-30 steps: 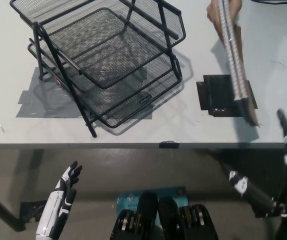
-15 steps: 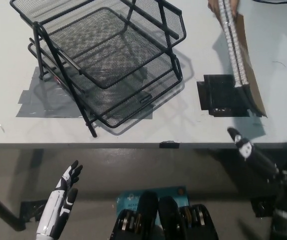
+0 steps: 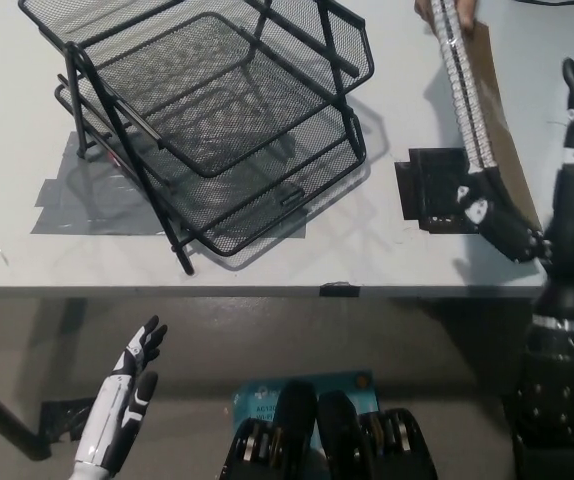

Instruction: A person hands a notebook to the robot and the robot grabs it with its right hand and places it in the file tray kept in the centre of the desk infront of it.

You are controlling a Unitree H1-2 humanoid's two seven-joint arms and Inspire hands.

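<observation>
Notebook point(image 3: 477, 120) sits upper right of the head view, spiral-bound, brown cover, held edge-on and tilted so the silver coil runs from top to lower right, above the desk point(image 3: 27, 250). A person's hand point(image 3: 445, 12) grips its top end at the picture's upper edge (only part of that hand shows). Right robot hand point(image 3: 537, 190), black, is up at the notebook's lower end: one finger with a white tip lies against the bottom of the coil, another sticks up well to the right of the cover, apart from it, so the robot hand is spread wide around the lower end and not closed on it. Whether more than that one fingertip is touching the notebook, can't tell. Under the notebook's lower end a patch of black tape is stuck on the desk. File tray point(image 3: 207, 120), black wire mesh with stacked tilted tiers, stands at the upper left to centre of the desk, well apart from the notebook, nothing in it. Grey tape patches point(image 3: 77, 205) are stuck on the desk under and to the left of the tray. Left robot hand point(image 3: 127, 395), white, rests low at the lower left, below the desk edge, fingers spread and holding nothing.
</observation>
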